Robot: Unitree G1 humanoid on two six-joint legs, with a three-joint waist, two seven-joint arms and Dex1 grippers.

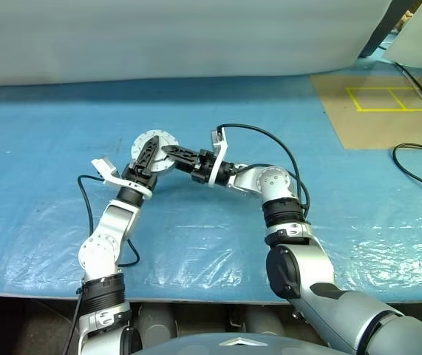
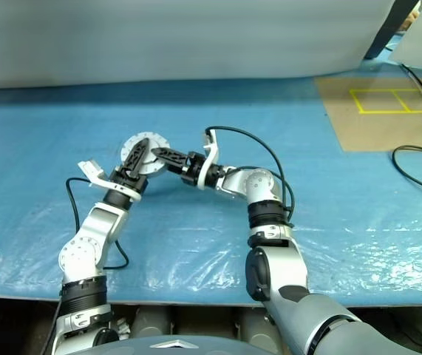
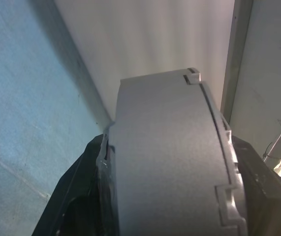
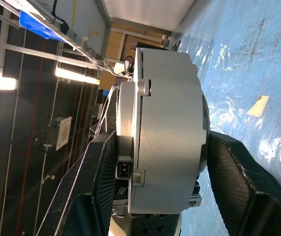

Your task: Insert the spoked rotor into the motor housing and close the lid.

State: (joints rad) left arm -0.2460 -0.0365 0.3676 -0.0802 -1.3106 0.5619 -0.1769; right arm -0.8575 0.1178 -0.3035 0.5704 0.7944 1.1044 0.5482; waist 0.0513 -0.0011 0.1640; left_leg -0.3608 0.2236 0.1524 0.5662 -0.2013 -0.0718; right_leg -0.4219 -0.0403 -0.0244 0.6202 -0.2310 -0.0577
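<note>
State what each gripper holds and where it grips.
Both grip the closed motor housing lifted above the blue sheet: left gripper and right gripper each clamp across its round side wall.

You're looking at a blue plastic-covered work surface [image 1: 218,244] backed by a pale sheet [image 1: 181,37] — at the surface's back right, a brown patch [image 1: 388,126] with yellow tape squares [image 1: 388,98].
</note>
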